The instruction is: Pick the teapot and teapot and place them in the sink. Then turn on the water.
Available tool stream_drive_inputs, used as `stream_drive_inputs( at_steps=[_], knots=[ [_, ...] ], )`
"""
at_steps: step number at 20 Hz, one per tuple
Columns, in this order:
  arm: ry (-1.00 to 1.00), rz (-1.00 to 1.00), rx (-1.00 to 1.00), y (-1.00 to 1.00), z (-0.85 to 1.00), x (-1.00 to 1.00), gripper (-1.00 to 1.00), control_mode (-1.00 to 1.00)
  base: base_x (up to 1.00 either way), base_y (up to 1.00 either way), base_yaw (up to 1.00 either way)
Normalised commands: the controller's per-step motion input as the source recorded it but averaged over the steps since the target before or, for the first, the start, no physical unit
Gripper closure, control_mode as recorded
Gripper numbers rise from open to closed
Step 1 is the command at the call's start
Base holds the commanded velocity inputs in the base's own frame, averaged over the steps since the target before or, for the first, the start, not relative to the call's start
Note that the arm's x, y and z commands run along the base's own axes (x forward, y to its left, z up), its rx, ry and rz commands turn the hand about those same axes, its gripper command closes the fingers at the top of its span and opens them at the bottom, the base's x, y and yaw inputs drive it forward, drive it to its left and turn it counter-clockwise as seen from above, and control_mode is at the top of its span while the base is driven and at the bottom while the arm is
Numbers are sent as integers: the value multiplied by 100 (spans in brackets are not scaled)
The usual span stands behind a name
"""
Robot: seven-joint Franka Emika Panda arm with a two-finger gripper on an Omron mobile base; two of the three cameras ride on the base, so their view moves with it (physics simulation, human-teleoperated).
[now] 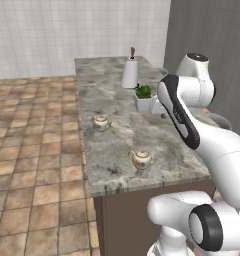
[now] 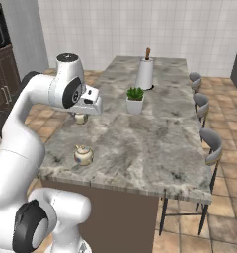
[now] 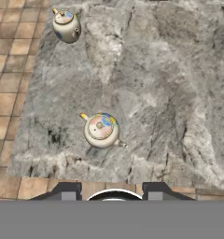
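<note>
Two small cream teapots with coloured floral marks stand on the grey marble counter [image 1: 117, 100]. The near teapot [image 1: 141, 159] [image 2: 83, 155] [image 3: 101, 130] sits close to the counter's front edge. The far teapot [image 1: 101, 123] [image 3: 66, 25] stands by the left edge, and in the right base view my hand [image 2: 90, 102] partly covers it [image 2: 81, 118]. My gripper [image 3: 110, 190] hangs open high above the counter, looking down, with the near teapot ahead of its fingertips [image 3: 69, 192] and nothing between them. Sink and faucet are out of view.
A tall white paper towel roll on a holder with a wooden knob stands at the counter's far end, with a small potted plant [image 1: 143, 96] [image 2: 135, 100] in front of it. Grey stools [image 2: 212, 143] line the counter's right side. Tiled floor [image 1: 32, 150] lies to the left.
</note>
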Motion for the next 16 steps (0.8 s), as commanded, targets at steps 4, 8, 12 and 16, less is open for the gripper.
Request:
stream_drive_inputs(
  at_steps=[4, 8, 12, 16],
  knots=[
    [0, 0, 1, 0, -21, -18, -100, -100, 0, 0, 0],
    [6, 0, 0, 0, -62, -18, -100, -100, 0, 0, 0],
    [7, 0, -5, 0, -90, 0, -100, -100, 0, 0, 0],
    [15, 5, -18, 29, -90, 9, -100, -100, 0, 0, 0]
  ],
)
